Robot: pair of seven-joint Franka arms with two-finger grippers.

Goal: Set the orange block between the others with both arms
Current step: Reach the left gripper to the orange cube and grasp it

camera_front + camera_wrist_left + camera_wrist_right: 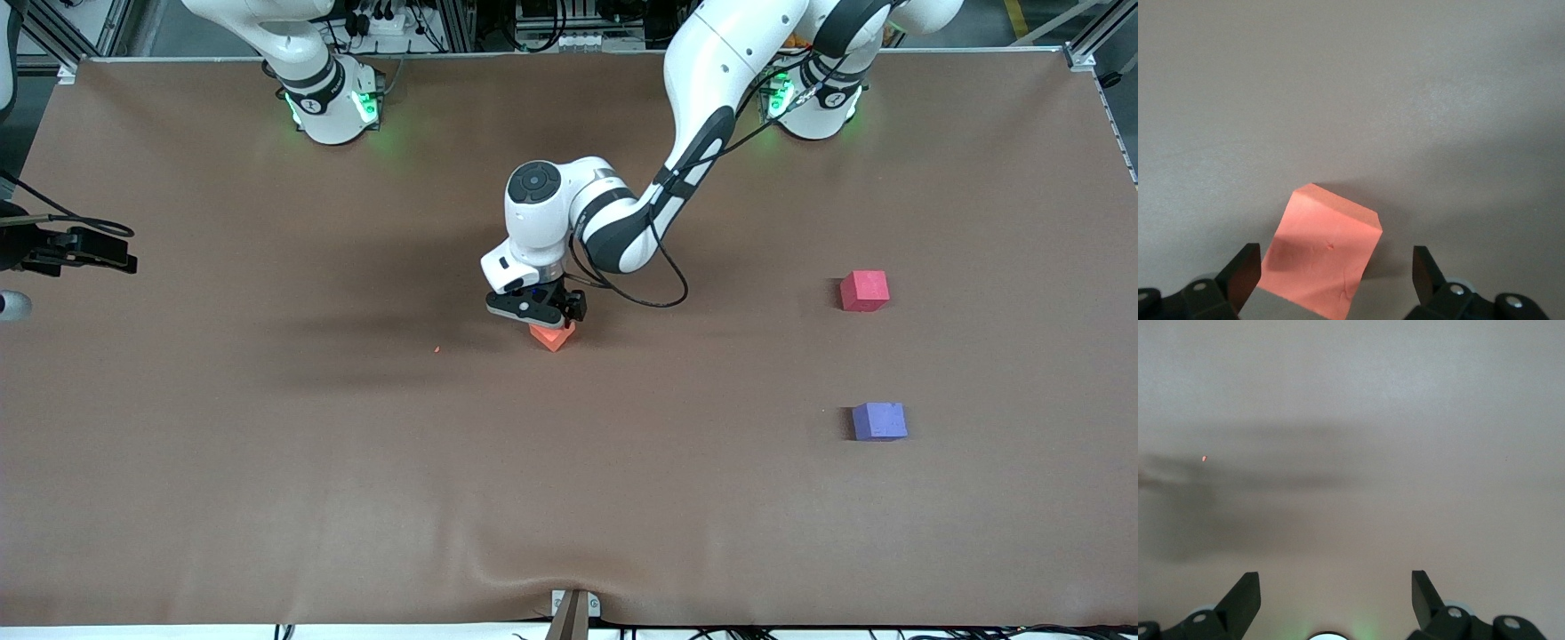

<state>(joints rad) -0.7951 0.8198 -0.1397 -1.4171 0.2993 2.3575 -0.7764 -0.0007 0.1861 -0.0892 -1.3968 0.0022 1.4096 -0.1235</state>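
Bench (267,462): brown cover, carrying all items.
Left arm (702,116): reached to mid-bench.
Right arm (302,53): waiting, raised at its own end.
Left claw (1337,275): spread wide, low over the orange block, one finger (1245,272) at either side, no clear contact seen.
Right claw (1336,593): spread wide over bare bench, nothing held.
Orange block (552,336): at mid-bench, turned cornerwise.
Red block (864,291) and purple block (879,421): toward the left arm's end, well apart from the orange one, purple nearer the front camera.
Orange crumb (436,349): near the orange block.

left gripper (536,308) over block (552,337), mid-table
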